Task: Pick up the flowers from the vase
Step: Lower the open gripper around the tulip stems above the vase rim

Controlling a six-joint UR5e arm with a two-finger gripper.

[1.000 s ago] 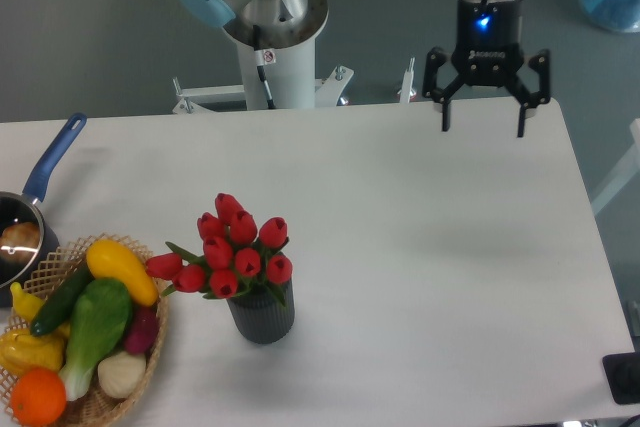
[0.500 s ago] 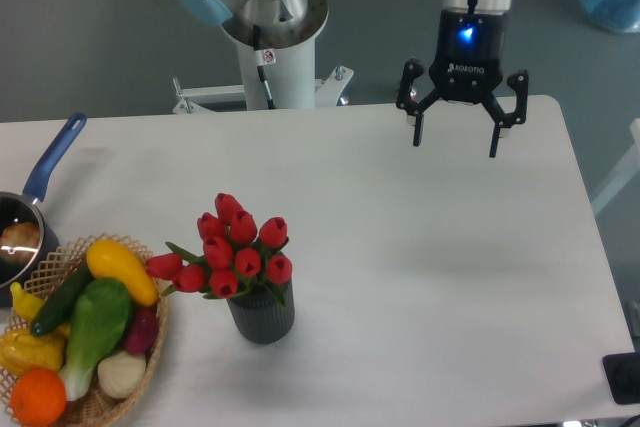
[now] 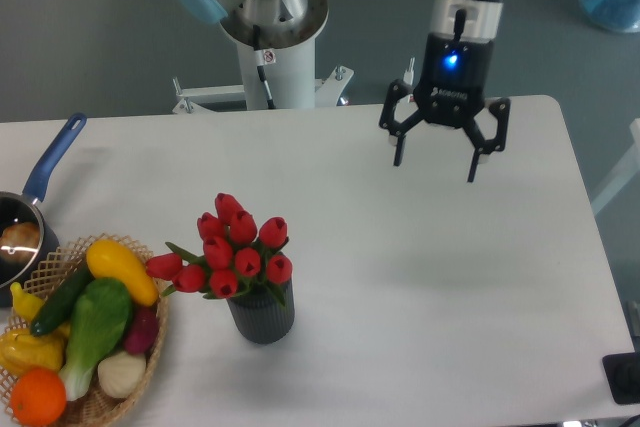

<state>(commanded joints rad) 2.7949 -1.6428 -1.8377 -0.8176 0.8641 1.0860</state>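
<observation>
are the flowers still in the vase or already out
In the vase. The flowers stand with their stems down inside the upright vase, and the open gripper hangs far off to the right, holding nothing.

The black two-finger tool hangs with its fingers spread above the white tabletop, well apart from the bunch of red tulip flowers standing in the short dark grey ribbed vase, beside a wicker basket of produce and a blue-handled saucepan.

Bare tabletop right of the flowers, wicker basket crowding their left, saucepan beyond
</observation>
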